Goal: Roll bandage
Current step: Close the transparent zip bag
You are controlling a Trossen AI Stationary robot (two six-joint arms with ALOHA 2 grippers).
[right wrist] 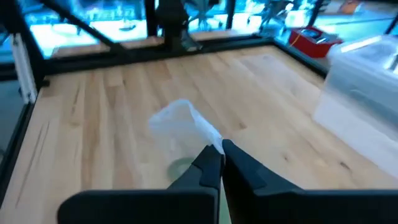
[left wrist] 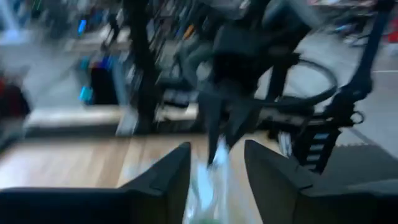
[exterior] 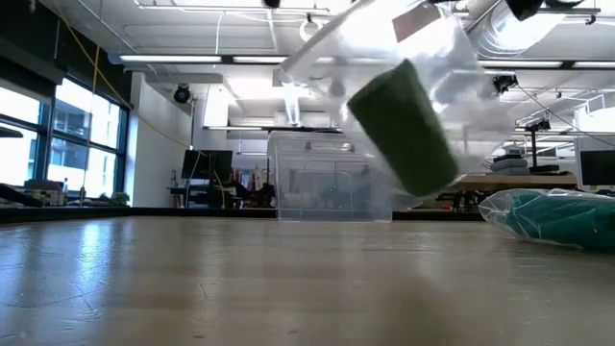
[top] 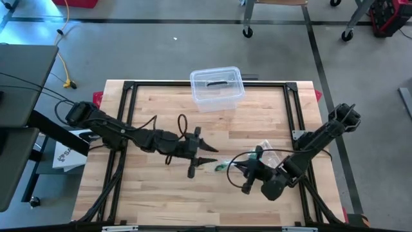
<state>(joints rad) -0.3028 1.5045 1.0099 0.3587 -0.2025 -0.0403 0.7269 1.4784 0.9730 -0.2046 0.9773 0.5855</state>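
Observation:
A green bandage roll sits inside a clear plastic bag point(exterior: 404, 125), which is lifted above the wooden table between the two grippers; it also shows in the high view point(top: 222, 166). My right gripper point(right wrist: 219, 158) is shut on this bag near the table's middle. My left gripper point(top: 209, 156) is open and points toward the table's right edge, with its fingers still short of the bag. A second bagged green bandage point(exterior: 557, 216) lies on the table. My right gripper pinches an edge of the clear bag's film point(right wrist: 202, 134) between its two fingertips, coming in from the table's right side and slanting down. The bag hangs clear of the table, tilted, with the green roll point(exterior: 408, 135) inside it.
A clear lidded plastic box point(top: 217, 87) stands at the table's far edge, middle. The second bag point(top: 264, 149) lies just behind my right gripper. A black frame point(top: 129, 116) runs round the table top. Bare wood lies toward the near left.

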